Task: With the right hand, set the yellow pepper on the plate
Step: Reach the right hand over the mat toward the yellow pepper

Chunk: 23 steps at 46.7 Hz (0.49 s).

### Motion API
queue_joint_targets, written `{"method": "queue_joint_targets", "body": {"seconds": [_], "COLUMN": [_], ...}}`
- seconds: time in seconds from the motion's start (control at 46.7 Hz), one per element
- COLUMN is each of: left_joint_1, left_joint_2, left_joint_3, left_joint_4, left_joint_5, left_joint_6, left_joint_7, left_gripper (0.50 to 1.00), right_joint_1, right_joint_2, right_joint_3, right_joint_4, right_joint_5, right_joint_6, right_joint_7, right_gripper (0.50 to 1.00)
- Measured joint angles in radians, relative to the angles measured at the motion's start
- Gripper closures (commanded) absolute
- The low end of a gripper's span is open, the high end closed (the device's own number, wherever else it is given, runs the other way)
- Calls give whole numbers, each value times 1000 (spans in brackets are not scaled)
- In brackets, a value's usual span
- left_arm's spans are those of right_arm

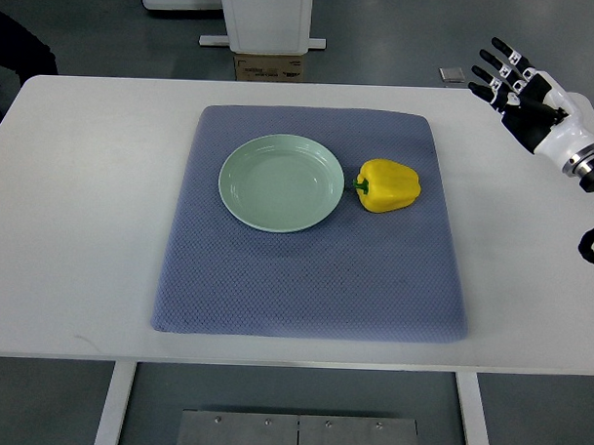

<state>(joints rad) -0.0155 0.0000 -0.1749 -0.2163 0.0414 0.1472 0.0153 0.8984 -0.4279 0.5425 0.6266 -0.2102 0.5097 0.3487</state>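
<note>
A glossy yellow bell pepper (387, 186) with a green stem lies on its side on a blue-grey quilted mat (311, 282), just right of a round pale-green plate (281, 182). The white-and-black right hand (521, 91) hovers at the white desk's (72, 224) far right corner, fingers spread, grasping nothing.

A smooth, matt white table top (73, 215) is overlaid by a blue-grey cloth mat (314, 282) with a fine, dimpled woven texture. The pale green plate (234, 196) is seen to be glazed and smooth, with a soft sheen along its rim. A waxy, glossy skin is shown by the yellow pepper (388, 186). The right hand (521, 92) is cased in glossy white and black hard plastic. Brushed grey metal plates (297, 435) are visible below the table.
</note>
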Motion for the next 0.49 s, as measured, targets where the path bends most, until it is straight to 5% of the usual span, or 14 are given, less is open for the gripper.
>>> {"method": "queue_joint_targets", "body": {"seconds": [0.235,0.492], "left_joint_1": [0,0], "left_joint_2": [0,0], "left_joint_3": [0,0], "left_joint_4": [0,0], "left_joint_5": [0,0], "left_joint_6": [0,0], "left_joint_7": [0,0], "left_gripper": [500,500], "right_joint_1": [84,219], "right_joint_2": [-134,-149], "right_joint_3": [-241,-421], "right_joint_4": [114,136], "right_joint_5": [-143,-312], "right_joint_6": [-2,-24], "right_joint_7": [77,97], "right_gripper": [500,500]}}
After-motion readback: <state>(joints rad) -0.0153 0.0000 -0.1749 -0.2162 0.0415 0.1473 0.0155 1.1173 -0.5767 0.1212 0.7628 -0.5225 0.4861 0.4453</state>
